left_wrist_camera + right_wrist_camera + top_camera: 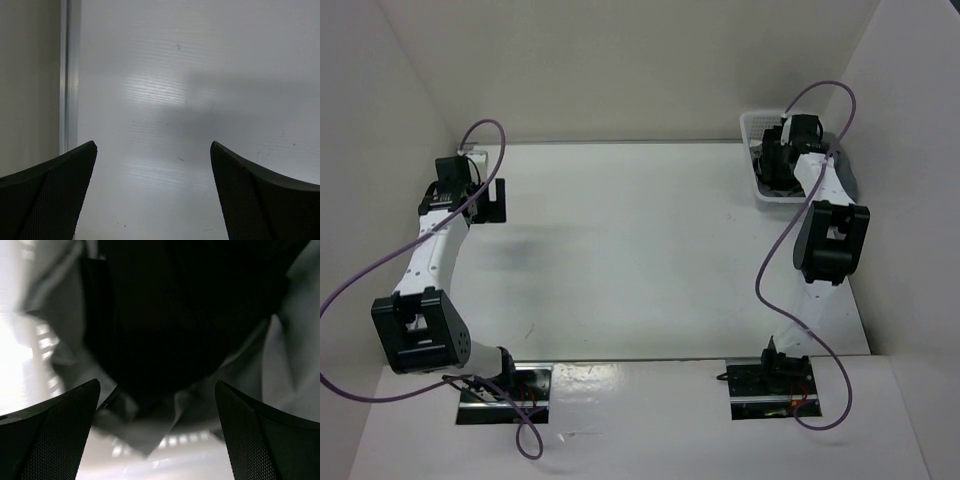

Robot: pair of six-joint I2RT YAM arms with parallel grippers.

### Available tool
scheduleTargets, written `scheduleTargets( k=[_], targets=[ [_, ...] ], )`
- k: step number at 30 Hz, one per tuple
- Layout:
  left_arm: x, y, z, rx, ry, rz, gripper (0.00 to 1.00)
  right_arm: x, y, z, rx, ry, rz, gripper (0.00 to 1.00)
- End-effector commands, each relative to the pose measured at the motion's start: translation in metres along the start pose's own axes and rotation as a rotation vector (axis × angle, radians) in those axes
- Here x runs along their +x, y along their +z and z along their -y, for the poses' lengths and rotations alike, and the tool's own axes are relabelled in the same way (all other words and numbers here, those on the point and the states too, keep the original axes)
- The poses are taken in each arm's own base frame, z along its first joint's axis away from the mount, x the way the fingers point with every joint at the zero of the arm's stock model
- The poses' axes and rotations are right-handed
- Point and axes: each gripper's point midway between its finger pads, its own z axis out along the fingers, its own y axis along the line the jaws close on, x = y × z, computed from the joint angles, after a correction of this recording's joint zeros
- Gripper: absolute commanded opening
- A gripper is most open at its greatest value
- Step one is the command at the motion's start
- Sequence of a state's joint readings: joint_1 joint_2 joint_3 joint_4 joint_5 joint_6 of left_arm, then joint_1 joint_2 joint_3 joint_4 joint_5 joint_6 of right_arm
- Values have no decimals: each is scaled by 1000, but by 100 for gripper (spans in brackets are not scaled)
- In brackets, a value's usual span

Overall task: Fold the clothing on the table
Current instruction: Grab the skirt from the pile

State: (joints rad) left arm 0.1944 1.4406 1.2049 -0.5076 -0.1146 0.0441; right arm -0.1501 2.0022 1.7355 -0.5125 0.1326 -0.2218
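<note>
left gripper [152,145]: closest thing in your left wrist view. Jaws stand wide apart and hold nothing; the black textured fingers [55,195] sit in the two bottom corners.
under it: bare white table [200,65], with a soft shadow [225,115] across the middle of the frame and a few tiny specks.
metal rail [70,75]: runs top to bottom down the left side of that frame, along the table's edge.
left arm [430,250]: left side of your top view, reaching toward the upper left. Its gripper hangs over the table near the far left corner.
right gripper [157,385]: jaws wide apart, clamped on nothing, with its fingers in the bottom corners of your right wrist view.
clothing [175,315]: black fabric fills the upper centre of the right wrist view, just past the fingertips. You can't tell whether they touch it.
grey cloth [142,432]: bunched around the clothing at the left, right and lower centre of that frame.
basket [752,125]: white mesh, upper right of your top view, at the table's far right corner. The right gripper is down inside it, so the clothing is in the basket with the grey cloth, not laid out on the table.
right arm [830,240]: right side of the top view, elbow mid-right, wrist over the basket.
cables [380,275]: purple, one loop per arm. The left one sweeps toward the left edge and the right one arcs over the basket.
</note>
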Motion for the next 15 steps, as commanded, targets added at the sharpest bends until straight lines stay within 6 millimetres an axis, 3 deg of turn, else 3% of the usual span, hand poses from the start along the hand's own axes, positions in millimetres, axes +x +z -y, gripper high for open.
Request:
scheduleTargets(
  k=[1, 6, 7, 9, 10, 11, 12, 13, 14, 15],
  targets=[
    [-9, -24, -4, 21, 44, 74, 100, -27, 21, 27, 21, 40, 93, 99],
    [7, -32, 4, 81, 50, 42, 100, -17, 57, 33, 23, 62, 66, 99],
    [7, -32, 2, 87, 40, 43, 100, -7, 67, 30, 17, 60, 41, 99],
    [6, -35, 0, 87, 33, 52, 100, -16, 68, 31, 13, 53, 65, 98],
    [6, -35, -3, 81, 17, 51, 100, -12, 73, 29, 10, 51, 50, 92],
    [6, -35, -3, 81, 17, 51, 100, -14, 77, 27, -4, 51, 51, 82],
    [6, -35, -3, 81, 17, 51, 100, -15, 79, 25, -15, 50, 49, 46],
    [8, -32, -1, 91, 17, 42, 100, -19, 77, 26, -13, 51, 58, 22],
    [8, -32, -1, 92, 17, 42, 100, -15, 81, 23, -4, 44, 46, 4],
    [9, -29, 1, 102, 17, 34, 100, -16, 80, 25, 4, 44, 41, 0]
  ],
)
